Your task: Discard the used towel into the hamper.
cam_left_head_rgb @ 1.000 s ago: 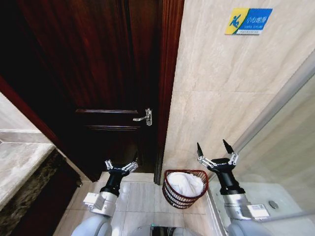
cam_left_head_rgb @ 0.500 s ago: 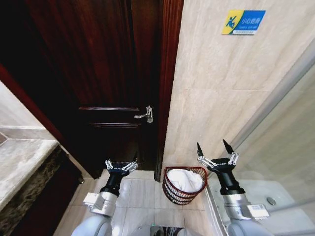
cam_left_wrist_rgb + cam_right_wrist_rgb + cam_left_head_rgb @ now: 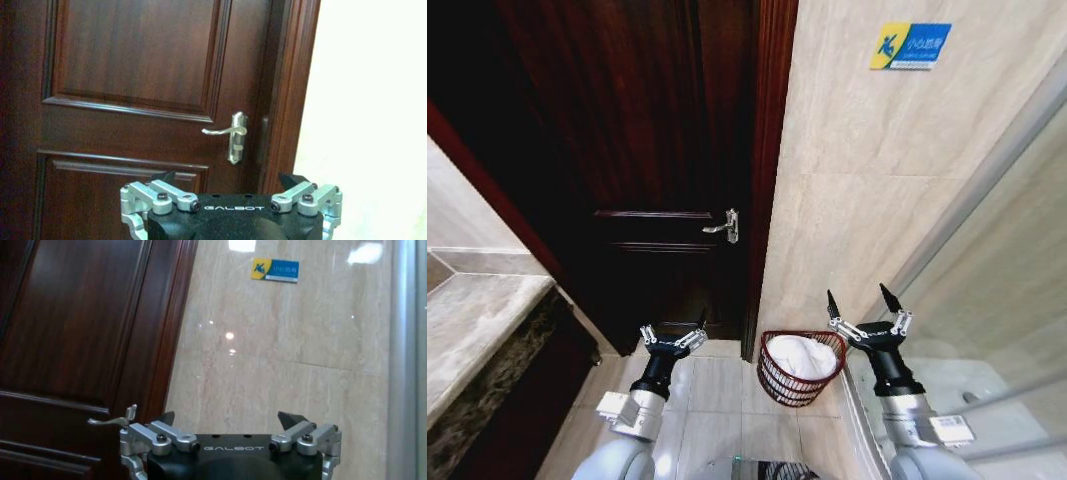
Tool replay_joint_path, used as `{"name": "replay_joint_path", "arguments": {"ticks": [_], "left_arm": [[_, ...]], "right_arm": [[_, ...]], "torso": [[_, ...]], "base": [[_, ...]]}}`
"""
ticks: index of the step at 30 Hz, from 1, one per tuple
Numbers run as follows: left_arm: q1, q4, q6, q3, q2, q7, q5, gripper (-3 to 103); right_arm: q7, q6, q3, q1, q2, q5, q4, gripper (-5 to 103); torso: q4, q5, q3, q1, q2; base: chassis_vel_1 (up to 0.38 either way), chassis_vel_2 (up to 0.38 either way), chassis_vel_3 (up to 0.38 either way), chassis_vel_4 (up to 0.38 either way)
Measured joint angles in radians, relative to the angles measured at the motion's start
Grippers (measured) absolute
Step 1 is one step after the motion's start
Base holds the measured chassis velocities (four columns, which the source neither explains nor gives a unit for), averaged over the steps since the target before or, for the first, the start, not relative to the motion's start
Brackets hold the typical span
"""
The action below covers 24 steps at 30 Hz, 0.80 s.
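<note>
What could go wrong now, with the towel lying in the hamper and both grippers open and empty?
1. The white towel heaps up to the rim of the hamper; a fold could spill over.
2. The right gripper hangs beside the hamper and close to the glass panel; a wide turn might strike either.
3. The left gripper faces the wooden door near its handle; driving forward could hit it.
</note>
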Motion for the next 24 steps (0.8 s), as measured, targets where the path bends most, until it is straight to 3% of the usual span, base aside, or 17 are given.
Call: {"name": "replay_joint_path", "arguments": {"ticks": [24], "left_arm": [[0.0,0.0,0.0,0.0,0.0,0.0,0.0,100]], "right_arm": [[0.0,0.0,0.0,0.0,0.0,0.0,0.0,100]], "torso": [[0.0003,-0.0005,0.0,0.0,0.0]], "base": [[0.144,-0.138,-0.14,0.145]]}}
